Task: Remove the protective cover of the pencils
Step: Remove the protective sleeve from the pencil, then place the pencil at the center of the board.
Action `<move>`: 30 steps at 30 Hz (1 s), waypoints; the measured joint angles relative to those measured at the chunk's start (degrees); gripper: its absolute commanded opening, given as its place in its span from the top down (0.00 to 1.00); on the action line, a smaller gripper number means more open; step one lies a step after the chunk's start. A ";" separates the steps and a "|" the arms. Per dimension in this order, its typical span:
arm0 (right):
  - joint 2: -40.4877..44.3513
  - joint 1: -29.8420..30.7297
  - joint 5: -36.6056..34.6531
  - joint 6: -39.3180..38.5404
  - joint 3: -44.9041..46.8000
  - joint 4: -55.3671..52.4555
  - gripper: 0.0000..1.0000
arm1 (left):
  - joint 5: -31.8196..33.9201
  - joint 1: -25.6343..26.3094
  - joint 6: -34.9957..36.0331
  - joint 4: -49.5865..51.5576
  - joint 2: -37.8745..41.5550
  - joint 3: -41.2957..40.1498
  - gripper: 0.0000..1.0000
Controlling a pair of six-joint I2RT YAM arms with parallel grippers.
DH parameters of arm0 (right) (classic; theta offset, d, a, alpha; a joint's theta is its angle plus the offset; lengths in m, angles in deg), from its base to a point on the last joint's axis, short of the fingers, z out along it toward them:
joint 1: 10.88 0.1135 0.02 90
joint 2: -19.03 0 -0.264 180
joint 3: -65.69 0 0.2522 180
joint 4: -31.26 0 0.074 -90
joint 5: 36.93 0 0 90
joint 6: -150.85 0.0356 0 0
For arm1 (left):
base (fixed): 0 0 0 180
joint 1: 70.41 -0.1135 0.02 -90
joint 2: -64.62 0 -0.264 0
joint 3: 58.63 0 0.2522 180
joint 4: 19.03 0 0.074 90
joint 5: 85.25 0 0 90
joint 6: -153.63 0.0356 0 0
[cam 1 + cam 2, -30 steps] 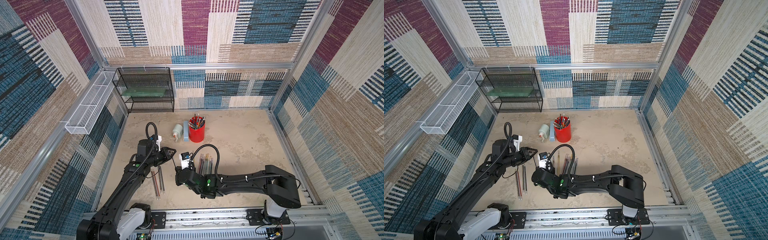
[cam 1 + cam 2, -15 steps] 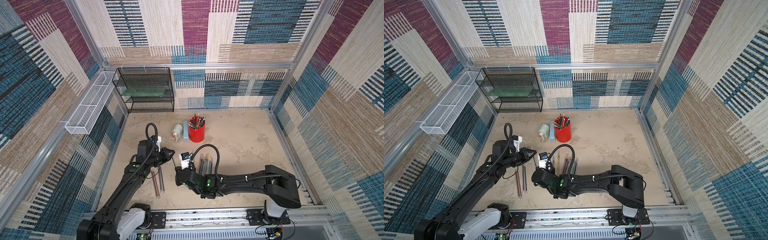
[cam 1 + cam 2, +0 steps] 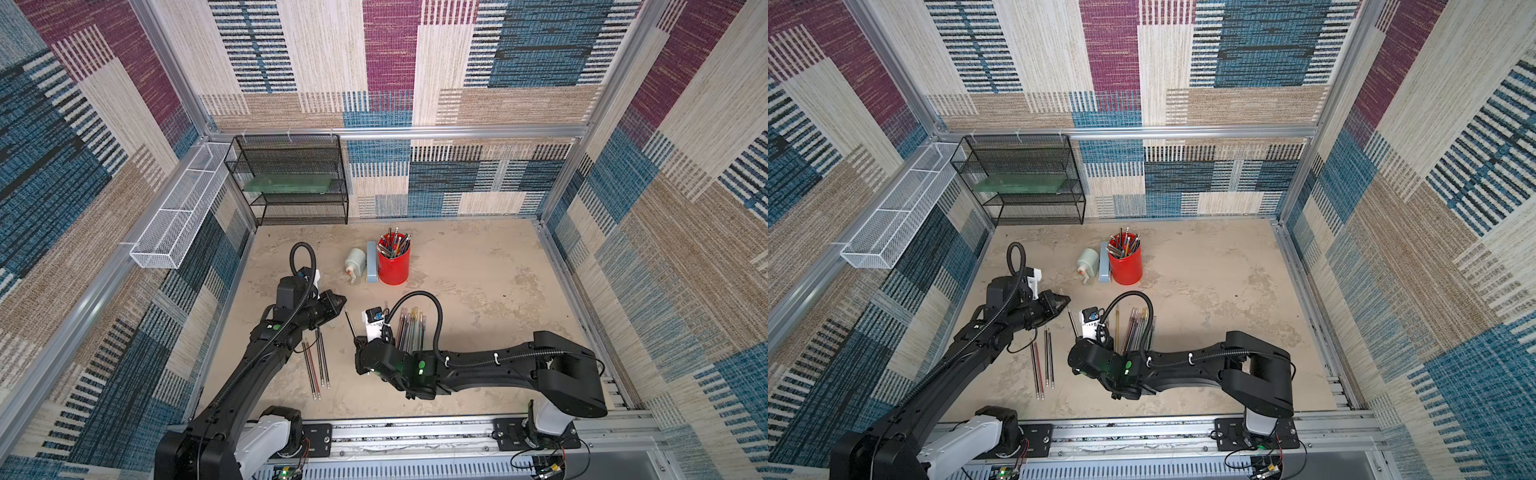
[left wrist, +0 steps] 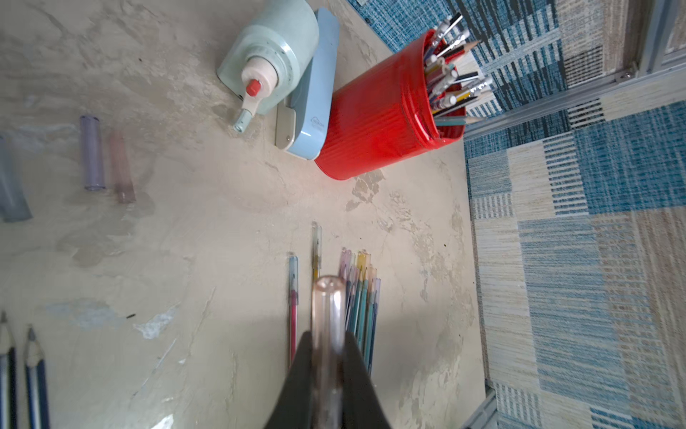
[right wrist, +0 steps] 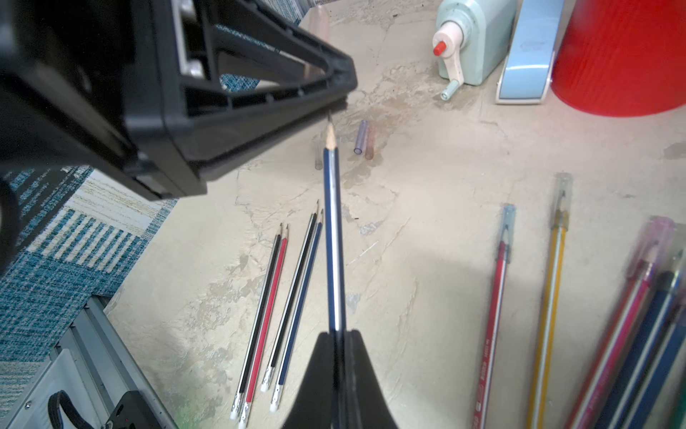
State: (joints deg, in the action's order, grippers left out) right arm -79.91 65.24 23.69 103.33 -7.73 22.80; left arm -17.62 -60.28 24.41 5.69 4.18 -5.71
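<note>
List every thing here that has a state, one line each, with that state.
left claw, shut on the pink cap.
right claw, shut on the blue striped pencil.
blue striped pencil, tip bare, held off the surface.
four pencils, uncapped, lying flat.
capped pencils, covers on, lying flat.
loose caps, off, lying flat.
red cup, upright, full of pencils.

Patchwork woven walls [image 3: 390, 62] enclose a mottled beige floor [image 3: 478, 270] and mesh shelf [image 3: 291, 158].
</note>
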 measured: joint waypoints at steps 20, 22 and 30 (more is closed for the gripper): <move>-12.57 -3.72 5.16 8.98 -4.90 -3.37 1.00 | 7.21 -0.11 1.97 -0.46 -25.29 10.21 0.96; -13.75 -4.39 6.12 9.60 -4.94 -3.50 1.00 | 7.19 -0.11 2.14 -0.44 -27.61 11.28 0.96; -16.15 -5.33 8.55 11.47 -5.20 -4.07 1.00 | 7.28 0.13 2.34 -0.48 -33.09 13.75 0.97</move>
State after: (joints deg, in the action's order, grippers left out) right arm -96.06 59.91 32.23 114.81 -12.93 18.74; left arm -10.34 -60.15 26.75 5.21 -28.92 8.04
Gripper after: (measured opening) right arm 0.107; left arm 0.121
